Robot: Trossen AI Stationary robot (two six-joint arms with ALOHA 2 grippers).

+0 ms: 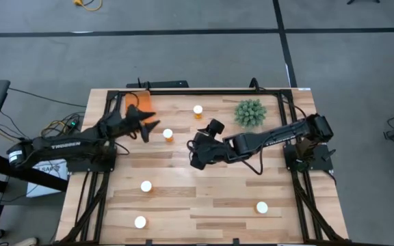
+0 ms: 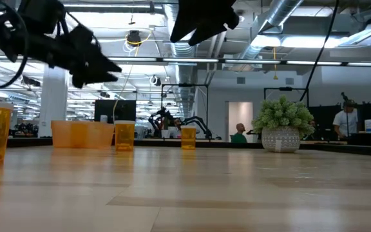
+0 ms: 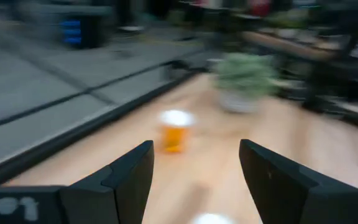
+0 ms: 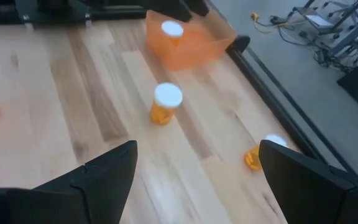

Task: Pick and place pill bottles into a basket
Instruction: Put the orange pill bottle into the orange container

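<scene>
The orange basket (image 1: 137,102) stands at the table's far left corner; in the right wrist view a white-capped pill bottle (image 4: 171,29) stands inside it. Other pill bottles stand upright on the wood: one beside the left gripper (image 1: 167,134), one farther back (image 1: 198,110), and three toward the near edge (image 1: 146,186) (image 1: 140,221) (image 1: 261,207). My left gripper (image 1: 150,127) hangs open just right of the basket, above the table, with nothing between its fingers (image 3: 196,146). My right gripper (image 1: 194,153) hovers open over the table's middle, also with nothing in it (image 4: 197,146).
A green spiky plant (image 1: 250,113) in a pot stands at the far right of the table. Black frame rails run along the table's edges (image 1: 204,90). Bare wood lies between the near bottles. People show in the room beyond the table (image 2: 239,133).
</scene>
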